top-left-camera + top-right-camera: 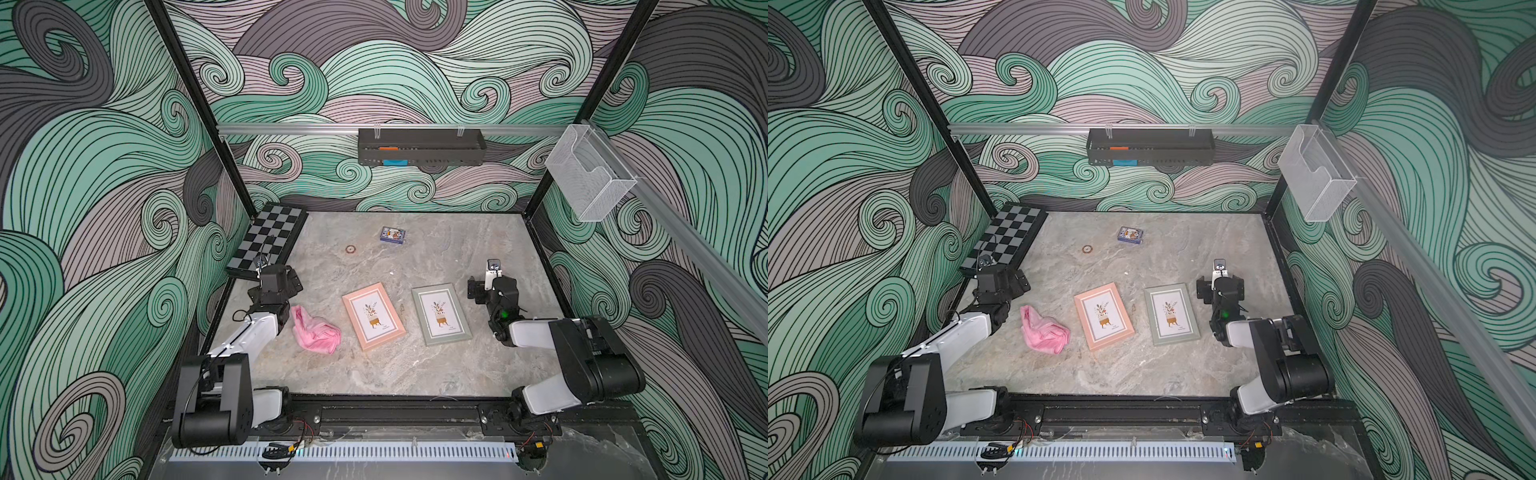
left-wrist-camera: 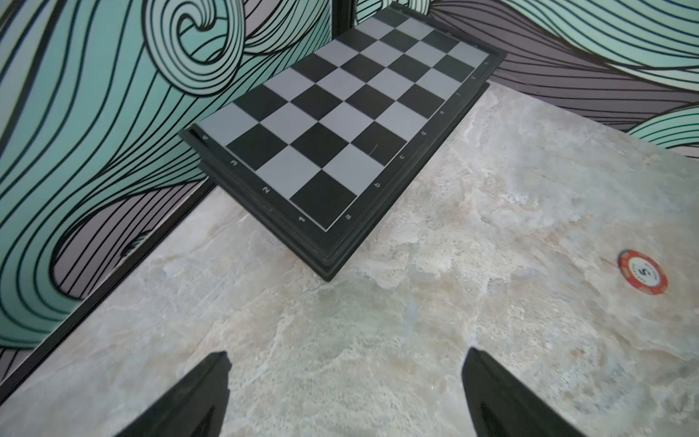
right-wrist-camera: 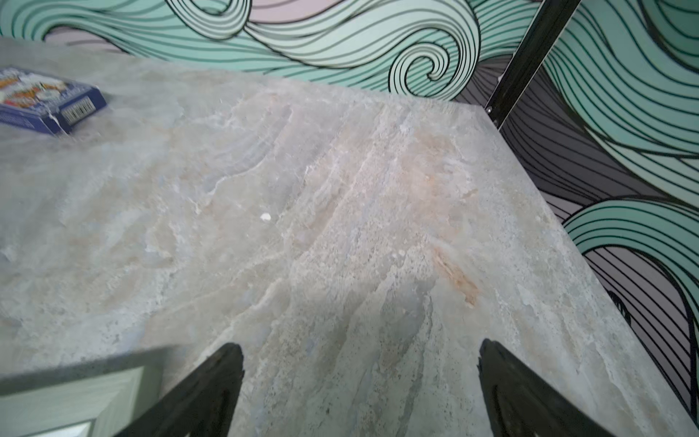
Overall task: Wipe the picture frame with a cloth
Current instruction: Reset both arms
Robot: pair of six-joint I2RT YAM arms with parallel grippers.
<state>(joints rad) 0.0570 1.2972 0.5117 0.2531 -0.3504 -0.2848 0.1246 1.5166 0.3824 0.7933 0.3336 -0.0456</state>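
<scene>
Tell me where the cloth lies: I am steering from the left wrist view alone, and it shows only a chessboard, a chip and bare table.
Observer: The pink cloth lies crumpled on the table beside the left arm, nearer the base than the left gripper.
Operator: And the frames?
Observer: Two lie flat, face up. The pink frame is next to the cloth but not touching it, and the grey-green frame lies beyond, apart.
Operator: Is the other gripper busy?
Observer: No, the right gripper is open and empty, beside the grey-green frame.
</scene>
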